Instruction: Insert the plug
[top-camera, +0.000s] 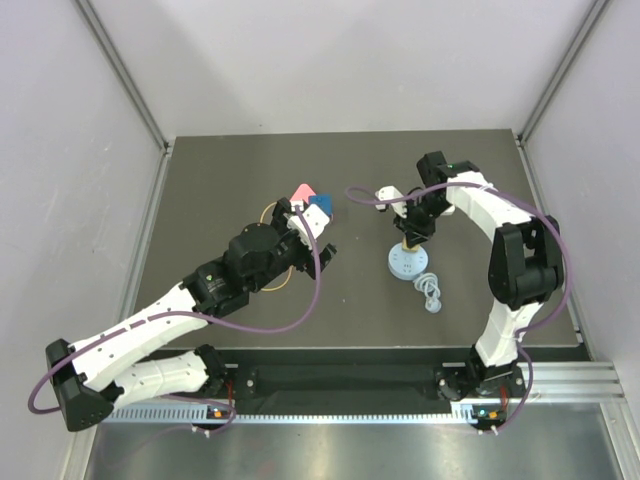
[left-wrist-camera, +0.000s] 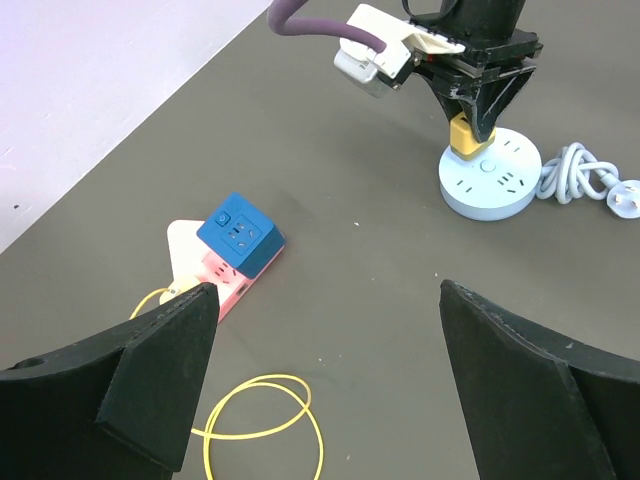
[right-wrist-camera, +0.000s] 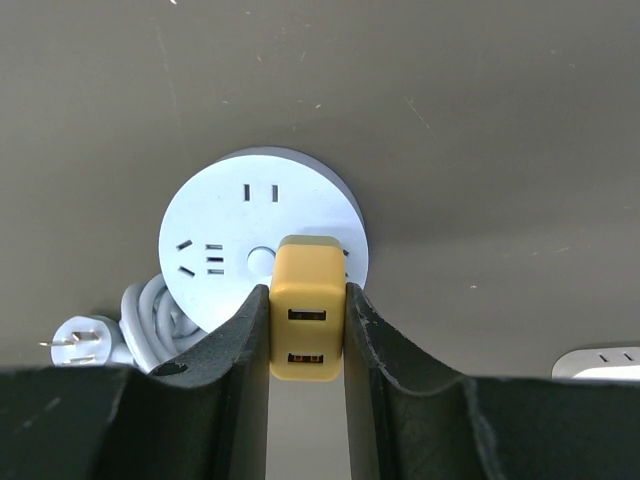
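Bench (top-camera: 200, 190) is dark grey, matte and lightly scuffed, enclosed by pale walls (top-camera: 330, 60) at its far, left and right edges. Right of centre, the right claw (top-camera: 408, 240) is clenched on the yellow plug (right-wrist-camera: 307, 320), held upright with its lower end at the round pale-blue socket (right-wrist-camera: 230, 220); the socket's coiled cord (left-wrist-camera: 580, 180) lies toward the right edge. Left claw (left-wrist-camera: 325, 288) hangs released left of centre, over a pink-and-blue cube socket (left-wrist-camera: 238, 240) and loose yellow wire (left-wrist-camera: 265, 420).

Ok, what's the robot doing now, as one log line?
right gripper: shut on yellow plug | plug: at round blue socket, seating unclear | left gripper: open, holding nothing
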